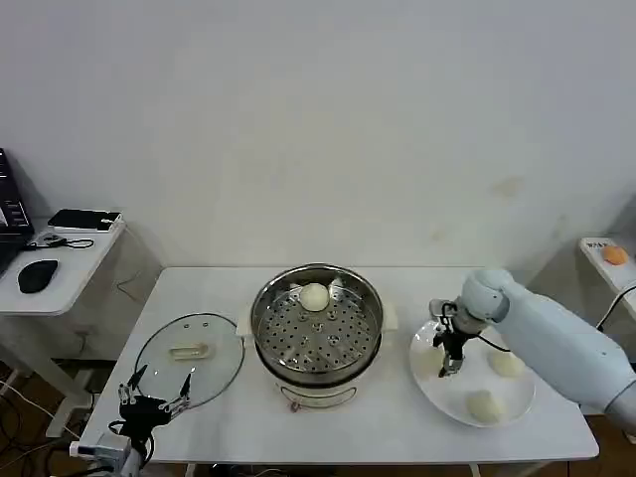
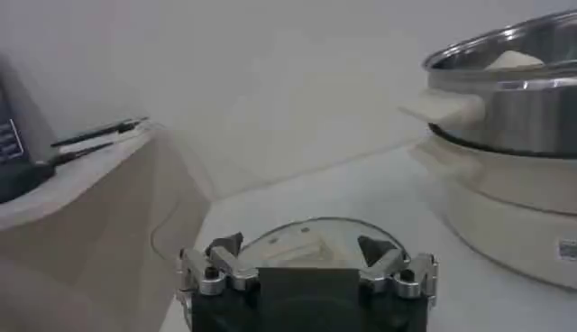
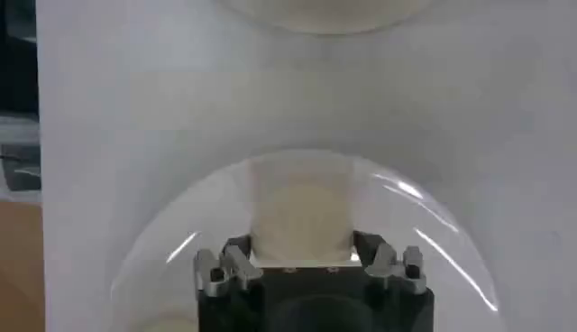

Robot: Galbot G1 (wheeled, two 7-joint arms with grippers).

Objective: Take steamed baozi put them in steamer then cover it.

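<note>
Plain white wall (image 1: 328,119), side desk (image 1: 60,273)

Right arm reaching in from the right, wrist bent down, right gripper (image 1: 452,366) pointing downward, jaws spread. Left gripper (image 1: 154,399) parked low at front left, fingers apart.

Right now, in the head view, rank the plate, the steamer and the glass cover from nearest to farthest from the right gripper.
1. Plate, directly under the right gripper, on the right.
2. Steamer, mid-table, to its left.
3. Cover, far left, by the left gripper.
</note>
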